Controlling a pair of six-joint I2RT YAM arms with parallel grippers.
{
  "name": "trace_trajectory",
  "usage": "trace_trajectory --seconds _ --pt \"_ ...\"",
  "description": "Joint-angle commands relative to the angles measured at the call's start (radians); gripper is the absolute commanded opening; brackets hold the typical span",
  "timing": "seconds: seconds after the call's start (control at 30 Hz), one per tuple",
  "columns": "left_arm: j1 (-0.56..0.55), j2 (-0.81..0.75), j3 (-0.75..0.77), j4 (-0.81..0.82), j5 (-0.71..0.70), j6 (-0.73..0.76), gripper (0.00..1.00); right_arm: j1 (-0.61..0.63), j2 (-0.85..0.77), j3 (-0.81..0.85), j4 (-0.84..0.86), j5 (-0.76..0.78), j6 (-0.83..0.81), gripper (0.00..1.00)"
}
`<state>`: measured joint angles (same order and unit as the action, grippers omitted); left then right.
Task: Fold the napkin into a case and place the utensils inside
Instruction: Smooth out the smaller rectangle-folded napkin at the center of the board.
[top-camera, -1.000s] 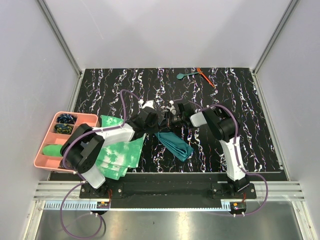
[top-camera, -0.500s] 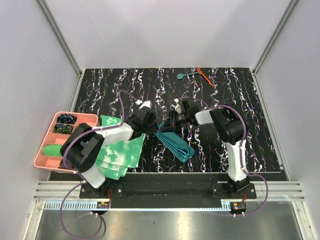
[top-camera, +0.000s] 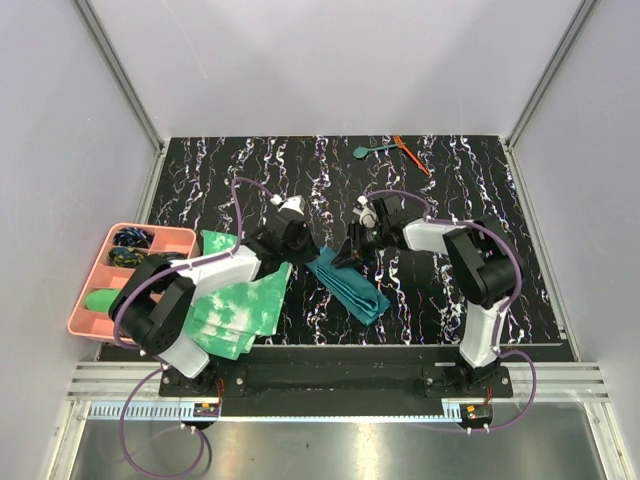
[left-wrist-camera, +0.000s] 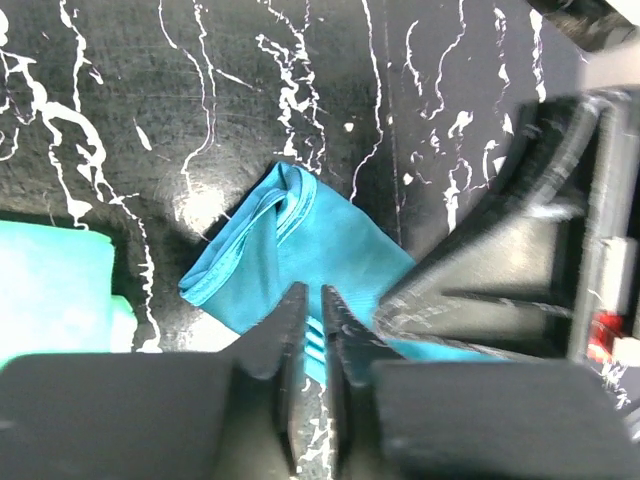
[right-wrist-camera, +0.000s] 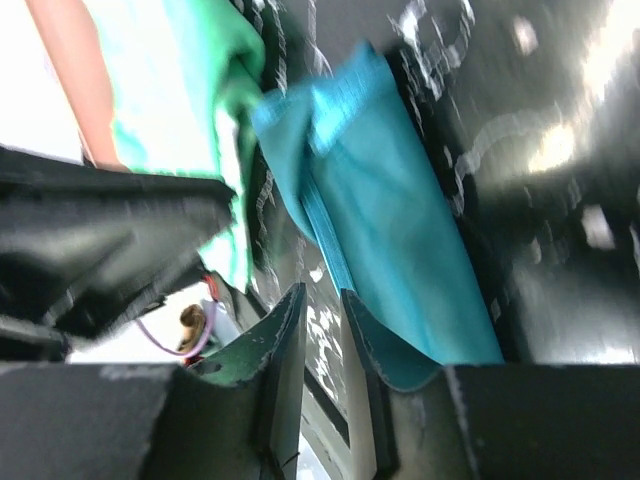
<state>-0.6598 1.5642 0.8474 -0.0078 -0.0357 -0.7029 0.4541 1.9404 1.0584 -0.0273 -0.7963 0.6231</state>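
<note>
1. Between my two arms, near the middle of the black, white-veined worktop (top-camera: 500, 220), lies the dark teal napkin (top-camera: 350, 288). It is folded into a long narrow strip that runs slantwise from its far-left end toward the near right.
2. My left end effector (top-camera: 300, 248) hangs over that far-left end. Its fingers are drawn to a thin slit with teal showing in it, and I cannot tell whether cloth is pinched there or only lies beneath.
3. My right end effector (top-camera: 345, 255) sits just right of the same end, tilted toward the left one. Its jaws stand narrowly apart with veined worktop showing through, and nothing is between them.
4. From my left wrist, the napkin's end shows stacked folded edges curling over one another.
5. The utensils lie together at the far edge, right of centre and well apart from the napkin: a teal spoon (top-camera: 372, 151) and an orange-red stick (top-camera: 410, 154).
6. Green-and-white tie-dye cloths (top-camera: 240, 305) lie under my left arm, just left of the napkin, and beyond them a pink tray (top-camera: 150, 228) sits at the left edge.
7. The right wrist view is blurred, and any marking on my arms is too small to read.
</note>
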Motion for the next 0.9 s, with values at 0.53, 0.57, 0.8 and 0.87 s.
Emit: trace_trajectory --seconds 0.53,0.57,0.8,0.87 --pt "0.012 0.200 0.076 0.049 0.057 0.000 0.02 0.029 -0.399 -0.405 -0.134 0.200 -0.066 0.26" --pt "0.011 0.197 0.078 0.046 0.057 0.003 0.02 0.031 -0.393 -0.406 -0.132 0.200 -0.068 0.26" --pt "0.008 0.015 0.117 -0.046 0.045 0.043 0.30 0.073 -0.478 -0.322 -0.269 0.295 -0.137 0.34" --pt "0.009 -0.038 0.134 -0.092 0.048 0.040 0.43 0.096 -0.488 -0.252 -0.356 0.348 -0.166 0.41"
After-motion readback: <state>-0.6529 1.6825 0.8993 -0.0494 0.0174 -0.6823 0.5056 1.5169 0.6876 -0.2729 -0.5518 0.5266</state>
